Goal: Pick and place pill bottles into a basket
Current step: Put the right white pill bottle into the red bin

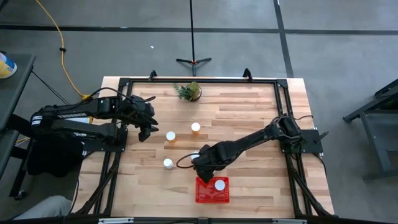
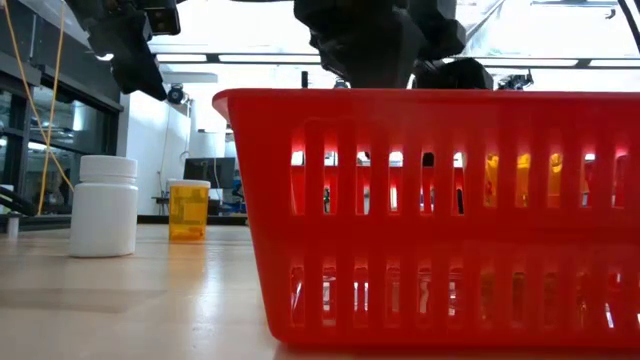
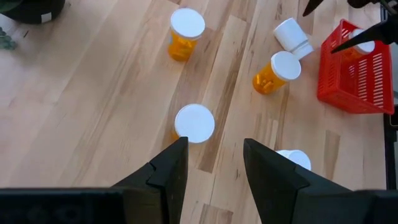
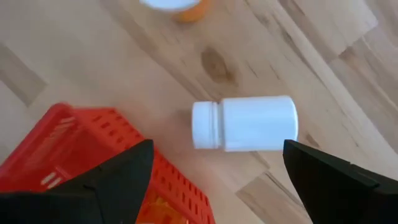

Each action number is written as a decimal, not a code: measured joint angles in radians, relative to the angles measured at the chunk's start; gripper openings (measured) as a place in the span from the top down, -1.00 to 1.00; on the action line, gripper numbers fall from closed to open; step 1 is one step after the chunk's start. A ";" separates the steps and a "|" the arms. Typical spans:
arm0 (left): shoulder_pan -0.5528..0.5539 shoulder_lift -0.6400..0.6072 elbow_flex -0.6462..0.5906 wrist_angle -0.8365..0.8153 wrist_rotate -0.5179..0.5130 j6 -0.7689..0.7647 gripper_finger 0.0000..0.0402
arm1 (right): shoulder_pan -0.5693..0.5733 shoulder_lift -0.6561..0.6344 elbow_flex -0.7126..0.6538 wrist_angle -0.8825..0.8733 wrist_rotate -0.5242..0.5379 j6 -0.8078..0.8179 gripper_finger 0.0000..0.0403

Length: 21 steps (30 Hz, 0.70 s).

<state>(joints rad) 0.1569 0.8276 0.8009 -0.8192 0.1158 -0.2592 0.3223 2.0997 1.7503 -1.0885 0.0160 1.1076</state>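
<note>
Several pill bottles stand on the wooden table: orange ones with white caps (image 1: 170, 135) (image 1: 195, 127) and an all-white one (image 2: 104, 205). Another white bottle (image 4: 244, 123) lies on its side next to the red basket (image 1: 212, 190), which holds one bottle (image 1: 219, 185). My right gripper (image 4: 217, 165) hangs open above the lying bottle, pointing down, its fingers apart from it on either side. My left gripper (image 3: 214, 155) waits at the table's left, raised and slanting down, with a gap between its fingers and nothing in it.
A small potted plant (image 1: 188, 91) stands at the table's far edge. The basket (image 2: 430, 210) sits at the near edge and fills most of the low view. Bare wood lies to the right of the basket and along the far right.
</note>
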 joint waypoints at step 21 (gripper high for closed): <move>0.000 0.000 0.000 0.001 -0.006 -0.034 0.05 | -0.026 0.017 0.000 0.015 0.018 0.304 -0.73</move>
<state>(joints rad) 0.1570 0.8276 0.8009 -0.8181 0.1097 -0.2928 0.2966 2.1170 1.7504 -1.0740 0.0340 1.4116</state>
